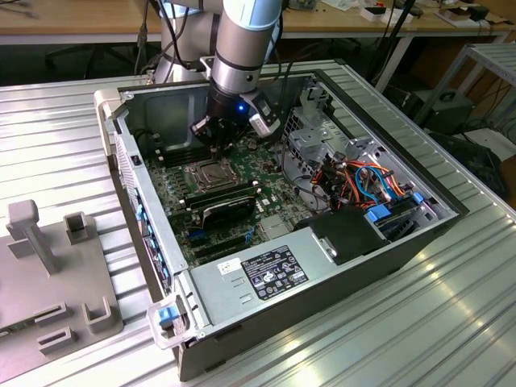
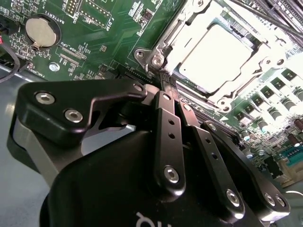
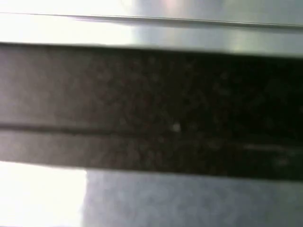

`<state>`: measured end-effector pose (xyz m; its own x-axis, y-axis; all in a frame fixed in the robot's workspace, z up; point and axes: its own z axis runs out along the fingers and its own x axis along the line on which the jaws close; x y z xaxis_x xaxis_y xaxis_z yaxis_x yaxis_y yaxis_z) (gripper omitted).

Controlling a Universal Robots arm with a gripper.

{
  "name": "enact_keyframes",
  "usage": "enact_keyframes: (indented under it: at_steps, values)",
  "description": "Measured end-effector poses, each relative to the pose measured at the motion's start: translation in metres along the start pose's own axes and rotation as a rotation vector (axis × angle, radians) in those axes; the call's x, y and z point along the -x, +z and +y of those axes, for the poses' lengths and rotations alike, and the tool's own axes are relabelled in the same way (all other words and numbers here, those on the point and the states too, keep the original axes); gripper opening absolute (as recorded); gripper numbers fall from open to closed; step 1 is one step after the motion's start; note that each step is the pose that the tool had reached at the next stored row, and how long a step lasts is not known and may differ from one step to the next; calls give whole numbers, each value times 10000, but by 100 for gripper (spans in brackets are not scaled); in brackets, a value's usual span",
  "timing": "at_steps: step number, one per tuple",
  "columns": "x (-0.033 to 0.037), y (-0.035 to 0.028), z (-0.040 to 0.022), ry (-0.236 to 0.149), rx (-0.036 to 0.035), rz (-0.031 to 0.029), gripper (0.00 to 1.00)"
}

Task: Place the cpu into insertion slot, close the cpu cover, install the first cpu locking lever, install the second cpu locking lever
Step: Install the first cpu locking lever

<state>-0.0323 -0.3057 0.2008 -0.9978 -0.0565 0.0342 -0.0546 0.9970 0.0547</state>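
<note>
The cpu was seen seated flat in the insertion slot, its pale metal face turned upward and framed by the window of the cpu cover, which was laid down over it. In the second wrist view the square chip was set at a slant to the picture, its edges running parallel to the silver frame around it. The gripper was found just beside one corner of the socket, its black fingers drawn together into a narrow closed tip; whether anything thin was pinched there could not be told. In the exterior view the gripper was hung over the green motherboard at the socket's far edge, inside the open computer case. Room was bounded by the case walls, by the black card standing just beside the socket's near side, and by the drive cage toward the exterior view's right. The case was rested on a ribbed metal table, with a grey fixture well apart on the exterior view's left.
</note>
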Motion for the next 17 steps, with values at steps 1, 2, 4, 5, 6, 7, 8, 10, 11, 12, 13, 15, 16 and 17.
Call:
enact_keyframes:
  at_steps: [1,2,4,5,6,7,8,10,11,12,13,15,16,17]
  values:
    - [0,6,-1,1,-6,0,11]
    - [0,10,-2,1,-11,0,11]
    - [0,12,-3,1,-15,2,11]
    - [0,12,-3,1,-13,1,11]
    - [0,12,-2,1,-14,2,11]
    - [1,12,-1,-1,-15,3,11]
    - [1,12,1,0,-17,4,11]
    - [0,11,6,2,-19,5,11]
    - [0,11,9,2,-19,5,11]
    - [0,12,14,2,-16,5,11]
    - [1,12,18,2,-16,6,11]
    - [1,10,25,0,-14,7,11]
    - [1,7,26,-1,-13,6,11]
    - [2,3,28,-2,-7,3,11]
